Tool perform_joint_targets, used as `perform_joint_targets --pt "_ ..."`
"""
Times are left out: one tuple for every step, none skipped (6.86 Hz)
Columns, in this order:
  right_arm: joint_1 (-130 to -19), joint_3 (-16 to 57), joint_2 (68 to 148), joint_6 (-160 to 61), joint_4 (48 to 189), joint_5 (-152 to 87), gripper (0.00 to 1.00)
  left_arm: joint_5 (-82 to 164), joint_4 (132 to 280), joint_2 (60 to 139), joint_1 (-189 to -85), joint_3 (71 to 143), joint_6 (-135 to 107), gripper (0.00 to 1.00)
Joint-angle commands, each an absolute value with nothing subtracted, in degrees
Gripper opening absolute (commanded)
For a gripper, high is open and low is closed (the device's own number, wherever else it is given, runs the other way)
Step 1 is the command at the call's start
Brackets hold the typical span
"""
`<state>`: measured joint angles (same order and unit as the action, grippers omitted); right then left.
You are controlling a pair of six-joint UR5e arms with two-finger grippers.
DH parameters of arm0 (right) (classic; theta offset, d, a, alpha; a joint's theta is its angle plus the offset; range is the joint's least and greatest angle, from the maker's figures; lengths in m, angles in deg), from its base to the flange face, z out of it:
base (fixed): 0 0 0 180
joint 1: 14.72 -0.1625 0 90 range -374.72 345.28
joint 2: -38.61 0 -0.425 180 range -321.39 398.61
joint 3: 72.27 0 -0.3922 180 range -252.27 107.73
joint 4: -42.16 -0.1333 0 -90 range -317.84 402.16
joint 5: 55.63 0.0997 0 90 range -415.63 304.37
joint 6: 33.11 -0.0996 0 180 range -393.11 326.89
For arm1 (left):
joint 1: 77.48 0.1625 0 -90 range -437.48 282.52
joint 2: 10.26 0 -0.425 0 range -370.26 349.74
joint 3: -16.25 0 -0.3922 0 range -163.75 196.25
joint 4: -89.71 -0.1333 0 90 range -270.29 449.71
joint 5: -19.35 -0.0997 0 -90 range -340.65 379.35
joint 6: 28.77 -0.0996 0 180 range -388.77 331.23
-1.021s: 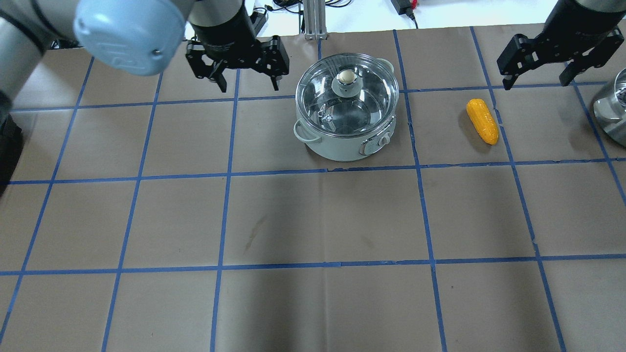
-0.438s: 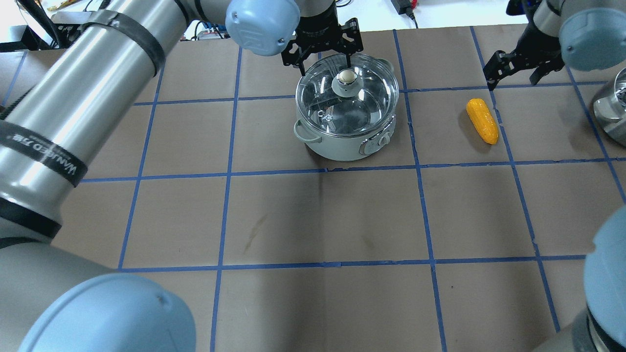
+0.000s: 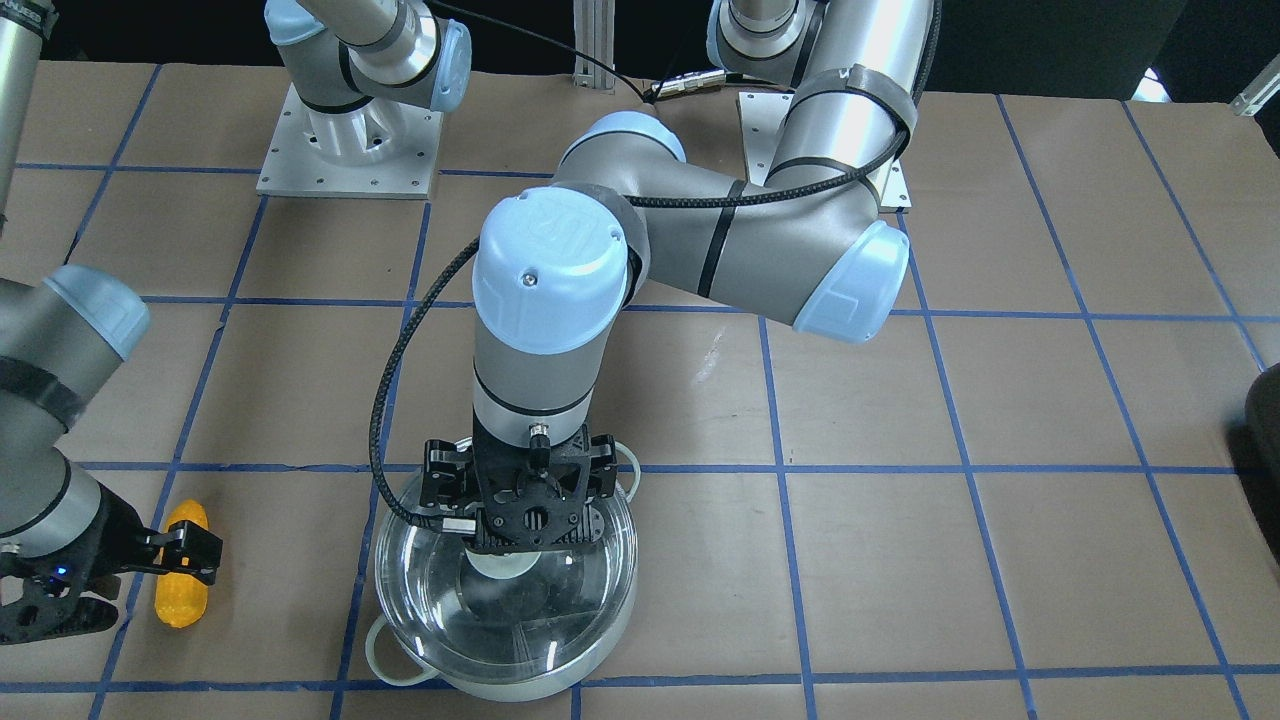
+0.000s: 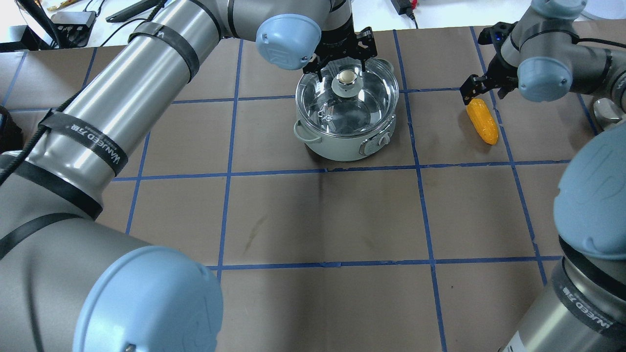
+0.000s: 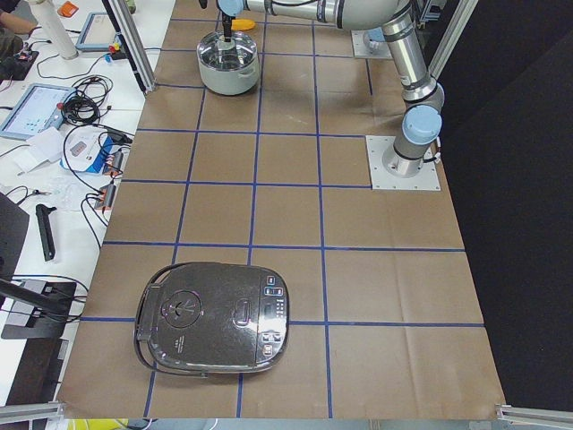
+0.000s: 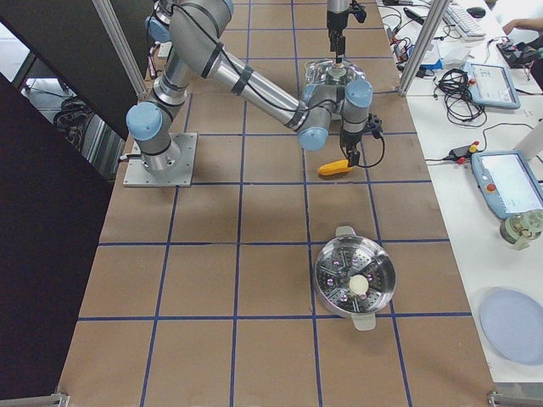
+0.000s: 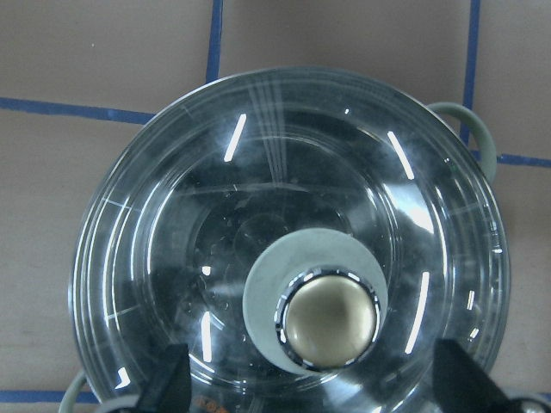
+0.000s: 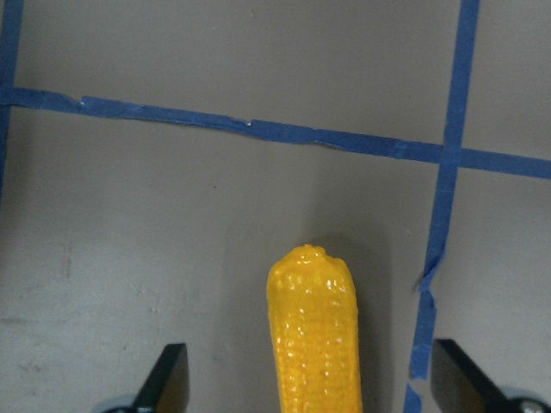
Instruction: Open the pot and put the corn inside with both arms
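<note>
Brown paper ruled into squares by blue tape covers the table point(image 4: 323, 220). Seen from the overhead camera, the steel pot point(image 4: 342, 146) stands toward 12 o'clock from the table's middle, with its glass lid point(image 4: 364, 110) seated on the rim. The corn cob point(image 4: 482, 121) lies flat on the paper at 3 o'clock from the pot, well apart from it. Its long axis runs roughly from 11 to 5 o'clock.

The left gripper point(image 4: 341, 66) hangs straight over the lid, spread wide and holding nothing. Its wrist camera shows the brass-coloured knob point(image 7: 331, 321) between the two fingertips point(image 7: 168, 387), nearly centred and a touch toward 3 o'clock in that view. Neither tip appears to touch the knob. How high they stand above the lid cannot be told.

The right gripper point(image 8: 312, 383) is also wide open and empty, poised over the cob's 11 o'clock end. In its wrist view the cob runs from 12 to 6 o'clock, square across the line between the fingers, so closing would pinch it across its width. As I judge it, the catch is that the fingers bracket the end and not the middle, so the grasp may want a shift along the cob toward 5 o'clock. Each arm is nearer to its own object, and the lid has to come off first.
</note>
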<state>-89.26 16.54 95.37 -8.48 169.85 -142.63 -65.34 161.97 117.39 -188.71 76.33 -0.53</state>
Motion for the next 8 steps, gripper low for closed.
perform_joint_targets --pt "-89.26 18.87 94.06 -7.27 171.37 -142.99 0.69 -65.29 159.85 119.03 -188.75 76.28 -0.64 1.0" --pt "-89.26 18.96 94.06 -7.01 171.28 -143.86 0.39 -65.37 159.85 119.03 -188.75 76.28 -0.64 1.0" --pt "-89.26 18.96 94.06 -7.01 171.19 -145.09 0.24 -65.37 159.85 119.03 -188.75 76.28 -0.64 1.0" --pt "-89.26 18.87 94.24 -5.1 171.19 -145.02 0.17 -65.37 159.85 119.03 -188.75 76.28 -0.56 0.83" --pt "-89.26 18.7 94.33 -4.82 171.1 -145.1 0.16 -65.37 159.85 119.03 -188.75 76.46 -0.56 0.61" --pt "-89.26 18.0 94.5 -4.81 170.66 -145.19 0.17 -65.46 159.85 118.94 -188.83 76.46 -0.56 0.44" --pt "-89.26 17.38 96.33 -5.51 169.7 -145.19 0.2 -65.37 159.94 118.68 -188.92 76.37 -0.56 0.28" --pt "-89.34 16.33 99.66 -6.99 166.39 -145.19 0.21 -65.46 160.11 117.98 -188.92 76.28 -0.56 0.23"
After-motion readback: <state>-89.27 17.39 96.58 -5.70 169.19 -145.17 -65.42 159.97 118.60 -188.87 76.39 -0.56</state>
